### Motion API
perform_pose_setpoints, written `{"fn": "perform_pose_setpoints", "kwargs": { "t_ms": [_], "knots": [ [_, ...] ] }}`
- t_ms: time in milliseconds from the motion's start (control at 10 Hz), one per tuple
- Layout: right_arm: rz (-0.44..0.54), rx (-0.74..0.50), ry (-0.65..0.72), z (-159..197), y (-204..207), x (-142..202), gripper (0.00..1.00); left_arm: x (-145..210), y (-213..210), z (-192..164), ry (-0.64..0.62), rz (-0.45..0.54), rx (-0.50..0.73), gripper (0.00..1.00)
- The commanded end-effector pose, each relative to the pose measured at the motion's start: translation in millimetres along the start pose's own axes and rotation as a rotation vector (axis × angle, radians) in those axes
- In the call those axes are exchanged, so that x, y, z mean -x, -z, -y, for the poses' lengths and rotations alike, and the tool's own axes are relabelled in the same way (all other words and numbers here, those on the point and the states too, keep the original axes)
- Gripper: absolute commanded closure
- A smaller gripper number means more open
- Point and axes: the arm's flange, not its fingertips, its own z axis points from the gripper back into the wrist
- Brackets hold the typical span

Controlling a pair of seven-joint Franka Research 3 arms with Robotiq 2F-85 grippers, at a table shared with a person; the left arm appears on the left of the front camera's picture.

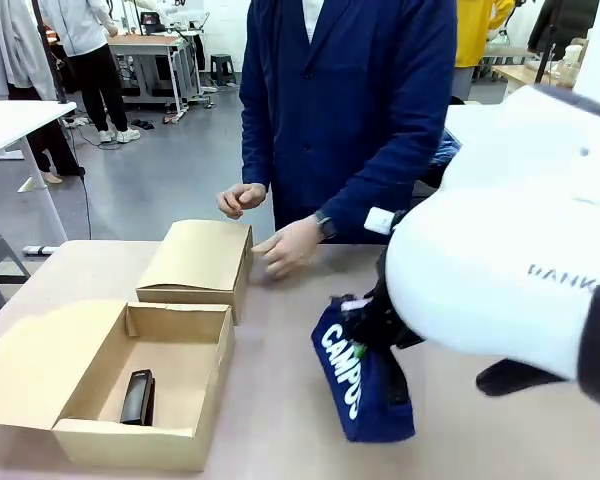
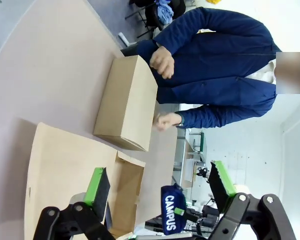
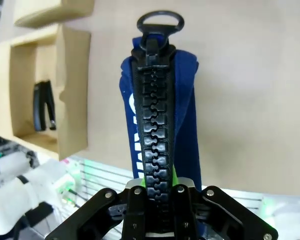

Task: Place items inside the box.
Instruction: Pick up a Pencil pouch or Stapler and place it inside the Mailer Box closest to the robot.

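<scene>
A: Since the table is the biggest thing, start there. Who's at it?
B: A person in a dark blue coat, far edge, 12 o'clock. One hand raised & curled. The other hand is low at the table edge, just beside the closed box.
A: Robot side?
B: Right arm, white, bulks in from 3 o'clock in the front view.
A: Boxes?
B: Open box, cardboard, at 7 o'clock, flap laid flat toward 9. Closed box sits at its 12 o'clock, v. close; can't tell if touching.
A: Task thing?
B: Navy pouch, white "CAMPUS" lettering, approx 5 o'clock in the front view. That's 3 o'clock of the open box, outside it & apart from its wall. It hangs long end down; can't tell whether the low end meets the table.
A: Held by?
B: Right gripper, fingers clamped narrow on the pouch's upper end, across the black zip.
A: Other tool?
B: Left gripper is spread wide, green pads apart, holding nothing.
A: Anything in the box?
B: Black stapler, lying on the open box's floor, toward its 6 o'clock wall.
A: Smallest?
B: Zip pull ring, at the pouch's far end, 12 o'clock in the right wrist view.
</scene>
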Motion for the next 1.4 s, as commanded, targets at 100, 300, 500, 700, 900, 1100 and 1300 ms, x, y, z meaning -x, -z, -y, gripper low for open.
{"fn": "perform_pose_setpoints", "kwargs": {
  "t_ms": [100, 300, 500, 700, 900, 1100, 1300],
  "knots": [
    [0.123, 0.054, 0.118, 70, -69, 34, 0.92, 1, -1, -1, 0.015, 0.001, 0.014, 0.00],
    [0.143, -0.010, 0.106, 74, -75, 40, 0.92, 1, -1, -1, 0.015, 0.001, 0.014, 0.00],
    [0.171, -0.148, 0.069, 24, -52, 17, 0.92, 1, -1, -1, 0.015, 0.001, 0.014, 0.00],
    [0.222, -0.287, 0.016, -51, -35, -7, 0.92, 1, -1, -1, 0.015, 0.001, 0.014, 0.00],
    [0.195, -0.302, -0.058, -129, -6, -27, 0.92, 1, -1, -1, 0.015, 0.001, 0.014, 0.00],
    [0.154, -0.278, -0.043, -212, 36, -42, 0.92, 1, -1, -1, 0.015, 0.001, 0.014, 0.00],
    [0.024, -0.229, -0.060, -252, 73, -38, 0.92, 1, -1, -1, 0.015, 0.001, 0.014, 0.00]
  ]
}}
